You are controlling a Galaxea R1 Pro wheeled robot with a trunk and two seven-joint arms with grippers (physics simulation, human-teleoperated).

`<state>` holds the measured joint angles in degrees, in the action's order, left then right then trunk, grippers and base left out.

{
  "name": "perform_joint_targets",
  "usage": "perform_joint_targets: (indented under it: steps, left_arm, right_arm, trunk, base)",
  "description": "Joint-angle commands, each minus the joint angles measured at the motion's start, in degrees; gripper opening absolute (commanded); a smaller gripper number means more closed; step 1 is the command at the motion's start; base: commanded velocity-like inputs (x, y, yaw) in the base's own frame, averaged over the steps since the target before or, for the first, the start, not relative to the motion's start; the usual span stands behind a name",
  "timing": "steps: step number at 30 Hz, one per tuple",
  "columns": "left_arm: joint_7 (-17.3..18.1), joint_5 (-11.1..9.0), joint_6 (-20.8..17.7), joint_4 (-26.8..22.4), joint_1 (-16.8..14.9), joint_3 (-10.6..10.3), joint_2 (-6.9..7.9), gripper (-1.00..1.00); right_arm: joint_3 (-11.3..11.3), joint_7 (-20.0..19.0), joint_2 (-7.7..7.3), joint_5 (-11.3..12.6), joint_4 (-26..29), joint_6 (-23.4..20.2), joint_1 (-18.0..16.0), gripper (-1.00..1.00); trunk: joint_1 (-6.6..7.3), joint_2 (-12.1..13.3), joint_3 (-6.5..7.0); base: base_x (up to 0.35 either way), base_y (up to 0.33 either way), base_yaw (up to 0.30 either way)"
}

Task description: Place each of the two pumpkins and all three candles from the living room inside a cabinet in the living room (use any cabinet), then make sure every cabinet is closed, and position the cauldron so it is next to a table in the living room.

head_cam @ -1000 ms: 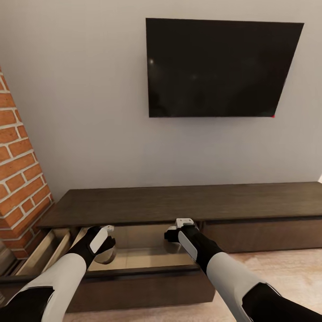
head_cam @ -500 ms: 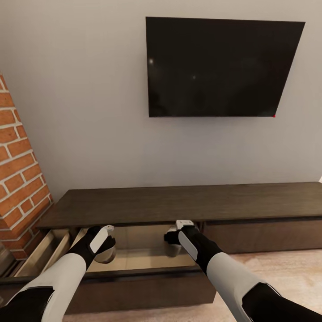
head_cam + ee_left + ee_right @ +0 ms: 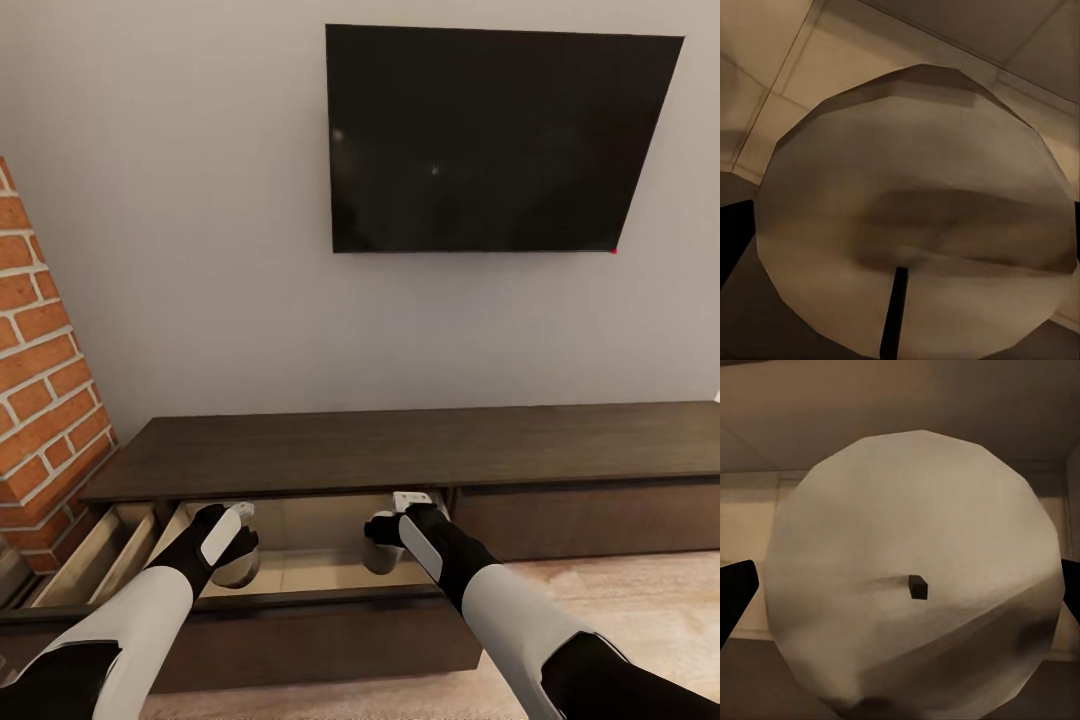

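head camera tilted slightly down, right candle lowered deeper into drawer

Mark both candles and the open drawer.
Left gripper's cream-white stubby candle [image 3: 915,217], left wrist view, top face.
Right gripper's cream-white candle [image 3: 911,577], right wrist view, top near wick.
Dark brown cabinet's open drawer [image 3: 300,571], head view, pale floor.

Both arms reach forward and down, roughly parallel, forearms white, wrists black. Left gripper points down, white pad on its back facing up, fingers closed around a candle; dark fingertips sit at the candle's sides in the wrist view. Right gripper points down too, clamped on another candle, with dark fingertips at both flanks. The grippers are level and well apart.
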<state>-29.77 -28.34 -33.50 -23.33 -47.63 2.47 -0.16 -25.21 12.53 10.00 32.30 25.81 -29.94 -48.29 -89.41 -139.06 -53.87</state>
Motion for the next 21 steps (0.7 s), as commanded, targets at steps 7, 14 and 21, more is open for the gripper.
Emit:
perform_joint_targets:
  steps: [7, 14, 21]
  left_arm:
    - [-0.3, -0.5, -0.5, -0.1, 0.0, 0.2, 0.07, -1.0]
    - [-0.4, -0.4, -0.7, -0.1, 0.0, 0.2, 0.07, -1.0]
    - [-0.4, -0.4, -0.8, -0.1, 0.0, 0.2, 0.07, -1.0]
  right_arm:
    - [-0.3, 0.7, 0.0, 0.6, 0.1, -0.1, -0.1, -1.0]
    - [-0.4, 0.7, 0.0, 0.4, 0.0, -0.2, -0.1, -1.0]
    - [-0.3, 0.8, 0.0, 0.4, 0.1, -0.1, -0.1, -1.0]
  trunk:
    - [0.01, 0.0, -0.06]
    - [0.01, 0.0, -0.06]
    - [0.01, 0.0, -0.06]
  base:
    - [0.03, 0.0, 0.0]
    - [0.126, 0.0, 0.0]
    - [0.004, 0.0, 0.0]
